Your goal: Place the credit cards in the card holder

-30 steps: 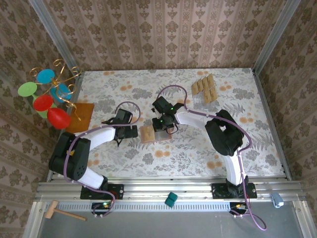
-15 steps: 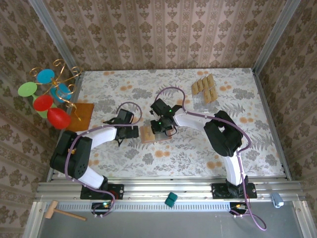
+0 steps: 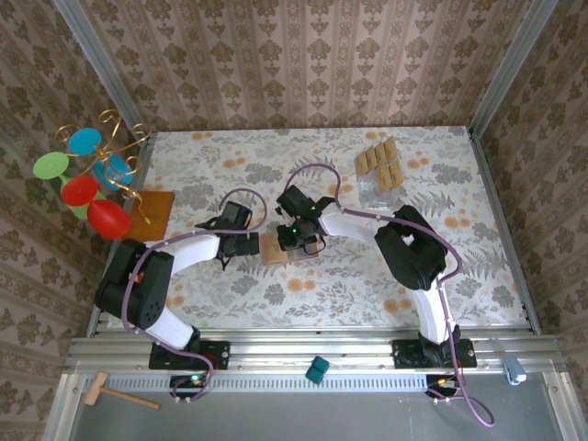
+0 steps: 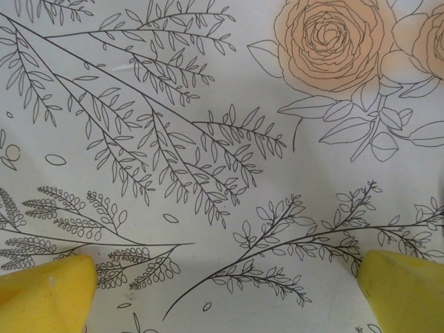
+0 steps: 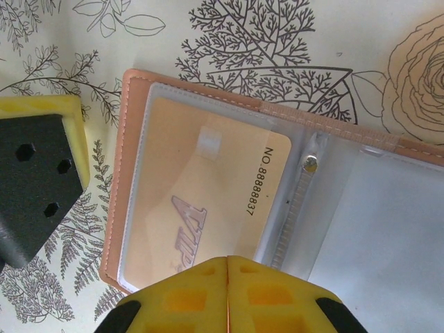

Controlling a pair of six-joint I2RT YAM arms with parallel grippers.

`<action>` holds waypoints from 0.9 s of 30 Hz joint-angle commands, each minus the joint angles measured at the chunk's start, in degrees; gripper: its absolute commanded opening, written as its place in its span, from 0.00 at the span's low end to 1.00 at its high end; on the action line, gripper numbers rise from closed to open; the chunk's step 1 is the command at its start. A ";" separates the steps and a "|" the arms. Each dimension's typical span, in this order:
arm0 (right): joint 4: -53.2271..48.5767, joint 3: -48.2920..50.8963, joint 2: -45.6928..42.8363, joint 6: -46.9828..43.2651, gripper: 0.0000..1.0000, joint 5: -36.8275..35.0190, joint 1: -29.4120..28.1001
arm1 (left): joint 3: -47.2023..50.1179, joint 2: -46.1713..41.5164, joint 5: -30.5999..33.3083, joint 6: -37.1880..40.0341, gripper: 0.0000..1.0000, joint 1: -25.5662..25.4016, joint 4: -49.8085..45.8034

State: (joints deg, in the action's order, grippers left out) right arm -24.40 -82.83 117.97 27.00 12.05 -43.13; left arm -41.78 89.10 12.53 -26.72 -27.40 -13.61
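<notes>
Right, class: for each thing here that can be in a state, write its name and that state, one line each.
card holder: lying open, clear pockets facing up.
card: inside a clear pocket of the holder, number side up.
other credit cards: in a clear rack on the table, outside the holder.
left end effector: open, nothing between its fingers.
right end effector: shut, pads together over the holder.

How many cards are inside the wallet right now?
1: a tan card sits in a clear pocket of the open card holder, its near edge hidden behind the shut right gripper. The neighbouring pocket looks empty, though part of it is out of frame.
</notes>
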 commanded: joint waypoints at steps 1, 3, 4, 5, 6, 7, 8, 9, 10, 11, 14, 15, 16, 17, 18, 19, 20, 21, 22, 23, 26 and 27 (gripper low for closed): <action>-1.30 -0.26 -1.67 -0.54 0.10 -0.80 0.59 | -0.38 2.13 -1.82 1.00 1.00 -1.17 -0.27; -1.66 0.19 -2.55 -0.70 0.10 -0.98 1.33 | -0.45 1.63 -1.62 1.26 1.00 -1.17 -0.58; -2.06 0.29 -2.97 -0.98 0.10 -1.14 1.79 | -0.65 1.29 -1.52 1.40 1.00 -1.17 -0.81; -2.46 0.36 -3.39 -1.34 0.10 -1.31 2.16 | -0.74 0.96 -1.46 1.49 1.00 -1.17 -1.03; -2.95 0.60 -3.96 -1.66 0.11 -1.63 2.70 | -0.80 0.41 -1.38 1.59 1.00 -1.17 -1.27; -3.10 1.03 -4.68 -1.93 0.12 -1.85 3.23 | -0.92 -0.04 -1.33 1.80 1.00 -1.14 -1.46; -3.24 1.51 -5.31 -2.11 0.13 -1.98 3.80 | -1.01 -0.46 -1.29 1.84 1.00 -1.16 -1.85; -3.32 2.07 -6.00 -2.16 0.14 -2.12 4.39 | -1.10 -1.04 -1.36 1.92 1.00 -1.17 -2.33; -3.26 2.60 -6.70 -2.29 0.16 -2.17 5.09 | -1.20 -1.78 -1.30 1.85 1.00 -1.17 -2.78; -3.27 3.05 -7.30 -2.46 0.18 -2.21 5.69 | -1.23 -2.32 -1.31 1.89 1.00 -1.17 -3.19; -3.50 4.13 -8.70 -3.15 0.26 -2.25 7.54 | -1.50 -4.69 -1.30 1.85 1.00 -1.58 -4.78; -3.54 4.44 -9.15 -3.37 0.29 -2.21 8.22 | -1.59 -5.58 -1.29 1.77 1.00 -1.86 -5.27; -3.55 4.59 -9.46 -3.62 0.33 -1.93 8.80 | -1.68 -6.36 -1.22 1.56 1.00 -2.25 -5.99; -3.63 4.75 -9.71 -3.83 0.37 -1.67 9.38 | -1.72 -7.07 -1.20 1.21 1.00 -2.65 -6.38; -3.63 4.96 -10.03 -4.09 0.42 -1.23 10.00 | -1.81 -7.84 -1.20 0.92 1.00 -3.19 -6.80; -3.60 5.11 -10.31 -4.19 0.48 -0.86 10.51 | -1.83 -8.37 -1.22 0.44 1.00 -3.80 -7.06; -3.61 5.26 -10.51 -4.21 0.53 -0.47 10.97 | -1.83 -8.81 -1.20 -0.05 1.00 -4.37 -7.18; -3.46 5.22 -10.70 -4.22 0.56 0.09 11.37 | -1.92 -9.19 -1.21 -0.60 1.00 -5.10 -7.17; -3.50 5.24 -10.78 -4.24 0.56 0.57 11.71 | -2.07 -9.45 -1.28 -1.24 1.00 -5.79 -7.07; -3.46 5.25 -10.83 -4.16 0.56 0.89 11.93 | -2.12 -9.55 -1.48 -1.76 1.00 -6.48 -6.75; -3.36 4.86 -10.43 -4.09 0.56 1.82 12.28 | -2.72 -9.09 -1.39 -3.17 1.00 -8.79 -5.87; -3.40 4.66 -10.14 -4.08 0.55 2.19 12.37 | -3.10 -8.72 -1.28 -3.46 1.00 -9.51 -5.67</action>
State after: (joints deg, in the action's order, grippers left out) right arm -26.02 -78.17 109.19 23.73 12.05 -30.81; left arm -42.78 80.40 11.60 -27.88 -35.53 -18.20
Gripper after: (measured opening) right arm 0.556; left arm 0.999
